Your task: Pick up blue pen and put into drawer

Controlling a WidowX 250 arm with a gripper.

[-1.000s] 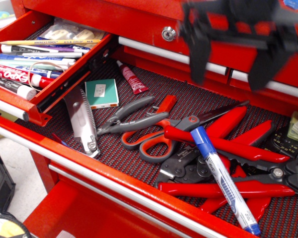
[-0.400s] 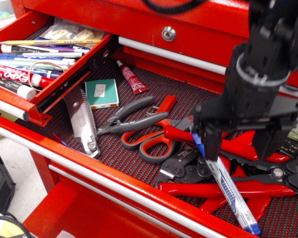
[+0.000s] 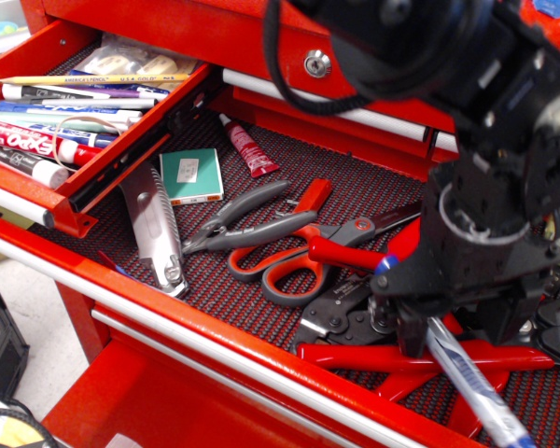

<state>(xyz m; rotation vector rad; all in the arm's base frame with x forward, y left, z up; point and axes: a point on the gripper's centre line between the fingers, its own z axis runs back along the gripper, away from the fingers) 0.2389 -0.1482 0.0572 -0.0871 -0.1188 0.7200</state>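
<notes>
The blue pen [image 3: 471, 387] lies slanted on red-handled tools at the right of the wide drawer. Its blue cap [image 3: 385, 264] peeks out left of the arm and its white barrel looks blurred. My gripper [image 3: 455, 341] is down over the pen's upper half. The jaws stand apart, one on each side of the barrel, and much of the pen is hidden behind them. The narrow red drawer [image 3: 140, 140] stands pulled out at the upper left and holds several markers and a yellow pencil [image 3: 93, 79].
The wide drawer's dark woven liner [image 3: 373, 191] carries orange-handled scissors [image 3: 289, 271], grey pliers [image 3: 238, 224], a utility knife [image 3: 154, 224], a green box [image 3: 190, 175], a red tube [image 3: 252, 149] and red-handled pliers [image 3: 392, 355]. A lock [image 3: 317, 63] sits on the cabinet front above.
My gripper has come down from above the cabinet front onto the pen. The pen's lower end has shifted slightly to the right and now looks blurred.
</notes>
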